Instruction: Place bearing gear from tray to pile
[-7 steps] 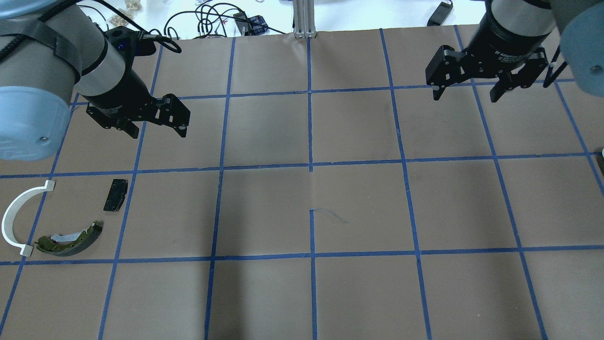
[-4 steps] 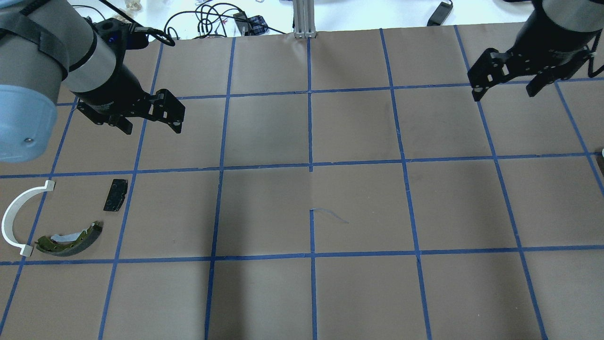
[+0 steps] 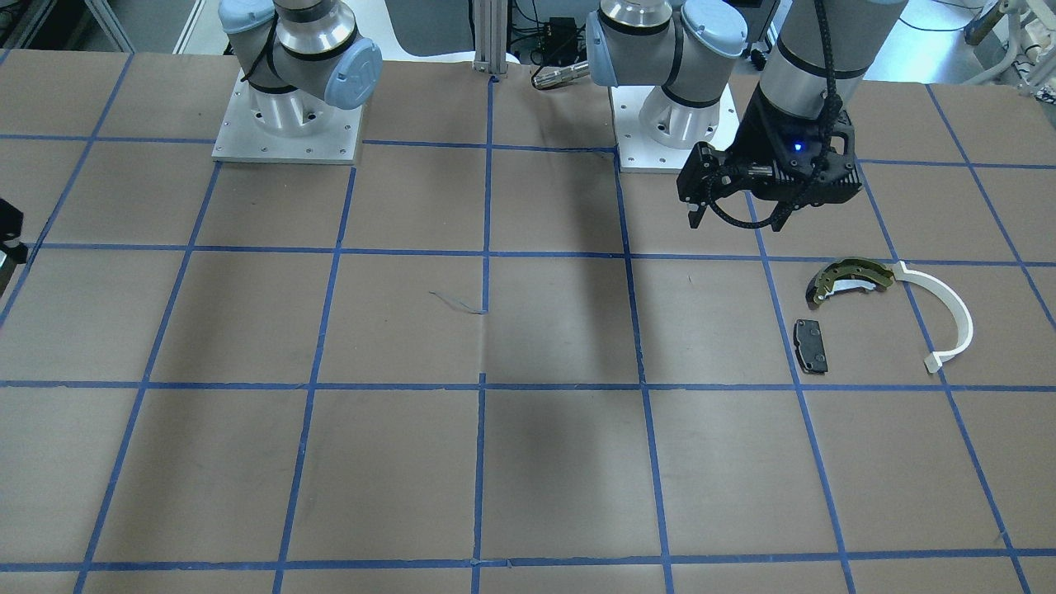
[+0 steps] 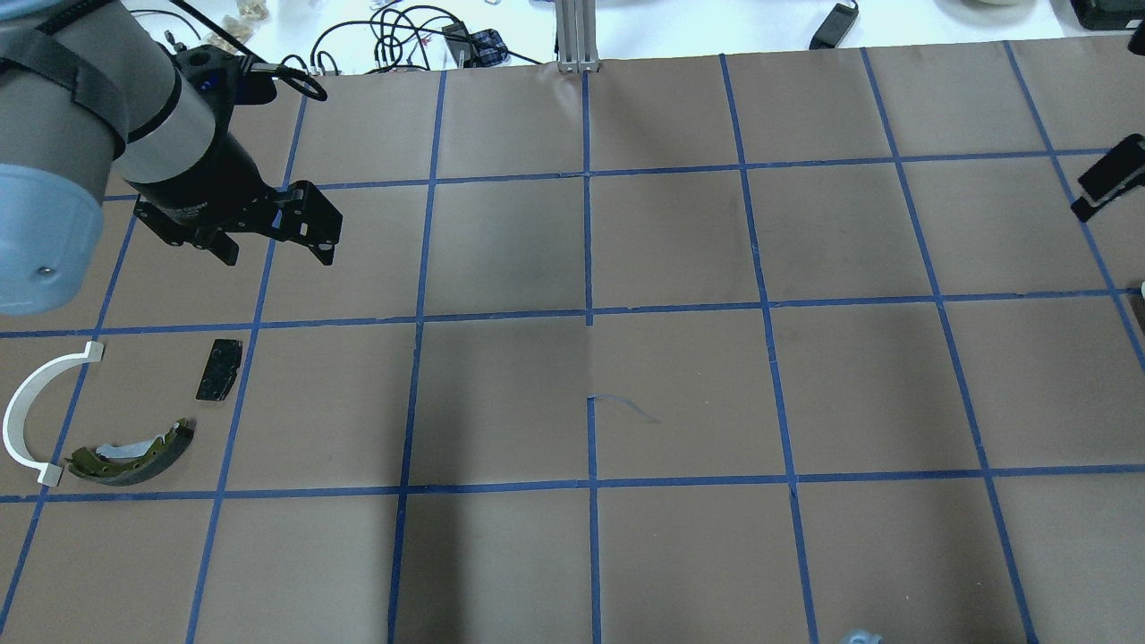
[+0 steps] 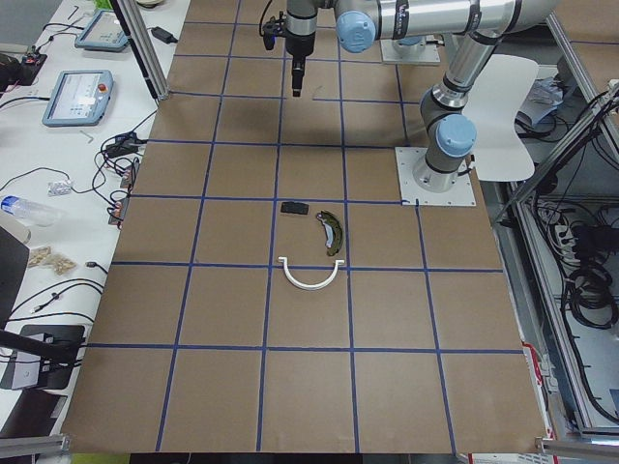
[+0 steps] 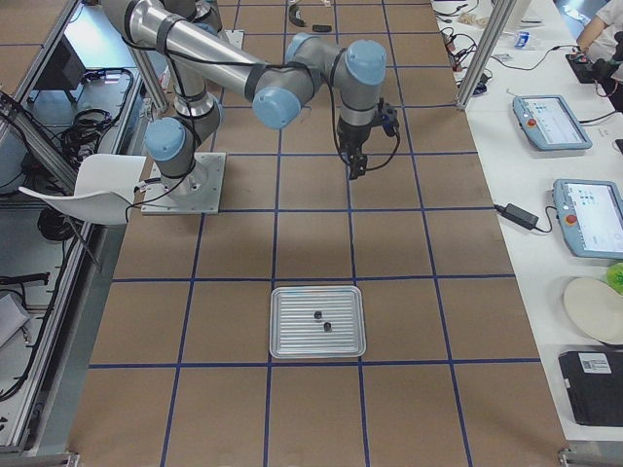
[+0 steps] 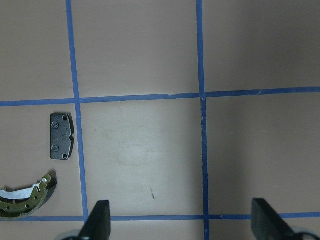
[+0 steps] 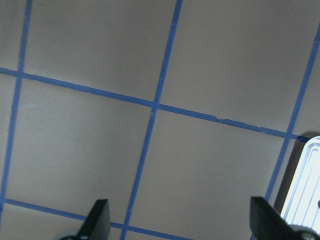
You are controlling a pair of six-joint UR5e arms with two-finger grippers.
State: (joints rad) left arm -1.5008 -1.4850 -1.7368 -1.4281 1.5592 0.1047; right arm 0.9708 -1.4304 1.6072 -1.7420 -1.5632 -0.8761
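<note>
The left gripper hangs above the table, beside the pile on the side towards the table's middle. Its jaws stand wide apart with nothing between them; the wrist view shows only bare paper and blue tape lines between the fingertips.

The pile lies at the robot's left end of the table. The shoe has one end just beside an end of the arc. The pad lies flat near both but touches neither.

The right gripper hangs over the table towards the robot's right end, at the edge of both the overhead and front views. Its jaws are wide too and hold nothing — its wrist view shows paper between the fingertips and a corner of the tray at the frame's edge.

The tray sits flat on the table at the robot's right end, well apart from the pile. Two small dark parts lie in it, just beside each other; they are too small to tell which is the gear. Neither gripper is close to them.
</note>
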